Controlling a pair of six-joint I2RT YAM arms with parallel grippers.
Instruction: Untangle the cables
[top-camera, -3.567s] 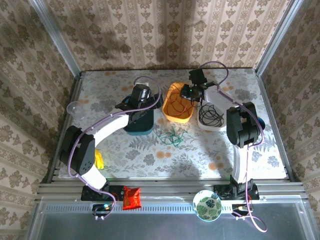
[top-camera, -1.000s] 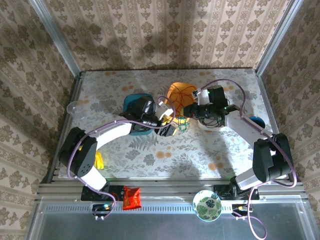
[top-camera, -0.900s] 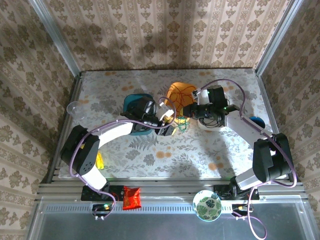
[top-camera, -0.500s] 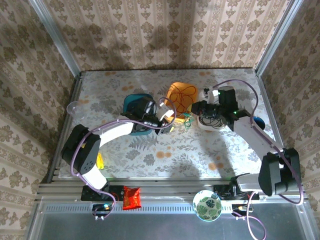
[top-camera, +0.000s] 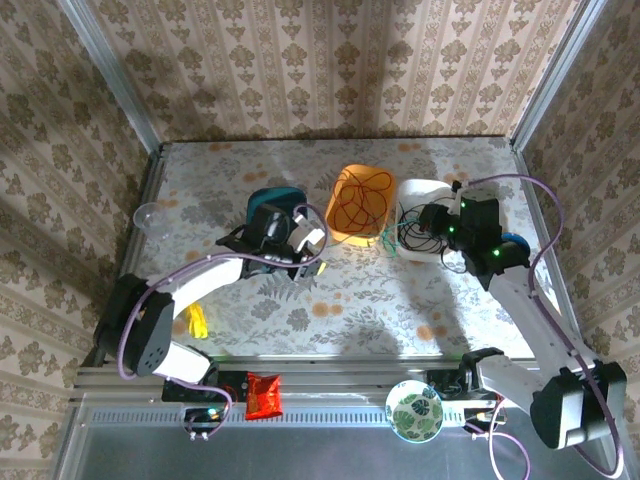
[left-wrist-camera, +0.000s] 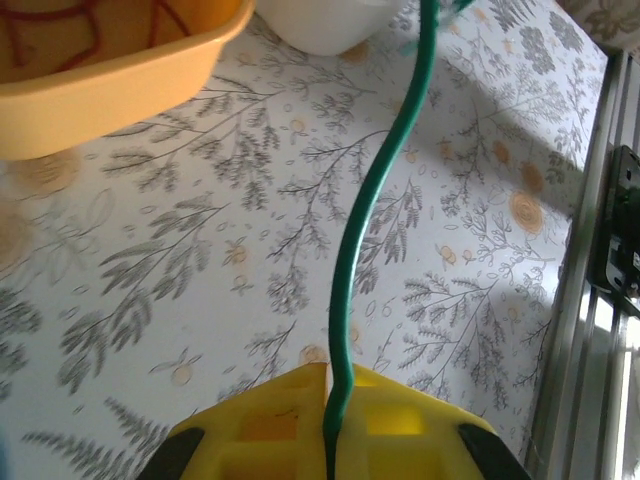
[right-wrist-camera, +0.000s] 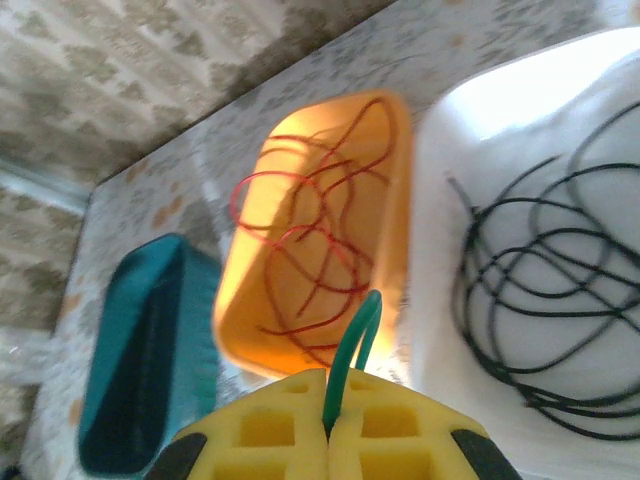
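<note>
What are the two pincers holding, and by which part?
Both grip the green cable: left pincer on a straight stretch, right pincer on a bend.

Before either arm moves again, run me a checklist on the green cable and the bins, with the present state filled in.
1. Left gripper shut on green cable: ok.
2. Right gripper shut on the same cable: ok.
3. Span leaving the left gripper not strained: ok, it curves gently.
4. Red cable contained in orange bin: ok.
5. Black cable contained in white bin: ok.
6. Green cable free of the black one: cannot tell, it runs past the white bin's rim.
</note>
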